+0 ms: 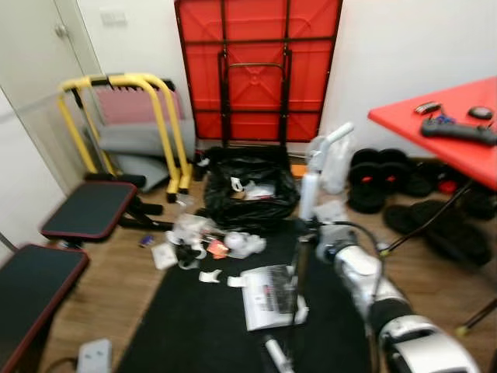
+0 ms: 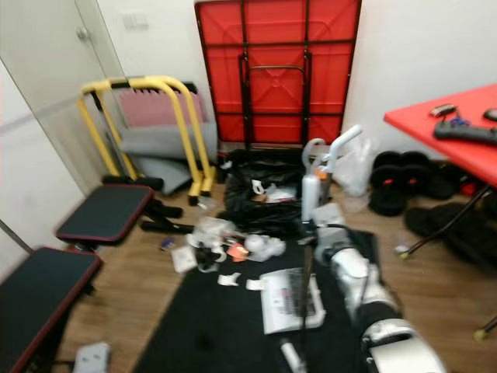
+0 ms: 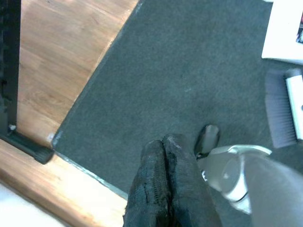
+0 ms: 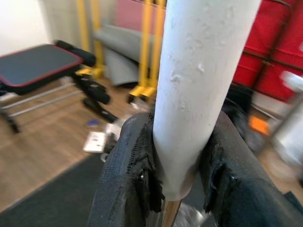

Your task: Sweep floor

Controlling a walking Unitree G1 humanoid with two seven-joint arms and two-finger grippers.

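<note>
My right gripper (image 1: 307, 230) is shut on the white grip of a broom (image 1: 309, 194); the right wrist view shows both fingers (image 4: 132, 175) clamped around that grip (image 4: 199, 85). The broom's dark pole runs down to its head (image 1: 276, 354) on the black mat (image 1: 194, 326). Its grey bristles (image 3: 279, 113) also lie on the mat in the left wrist view. A pile of crumpled paper and scraps (image 1: 203, 241) sits at the mat's far edge, with a magazine (image 1: 268, 295) nearer. My left gripper (image 3: 165, 156) hangs shut and empty over the mat.
An open black rubbish bag (image 1: 248, 186) lies behind the litter. A weight bench (image 1: 89, 210) and a yellow frame (image 1: 159, 116) stand at the left. A folded red table (image 1: 256, 70) leans on the wall. A red table (image 1: 450, 128) and weight plates (image 1: 373, 183) are at the right.
</note>
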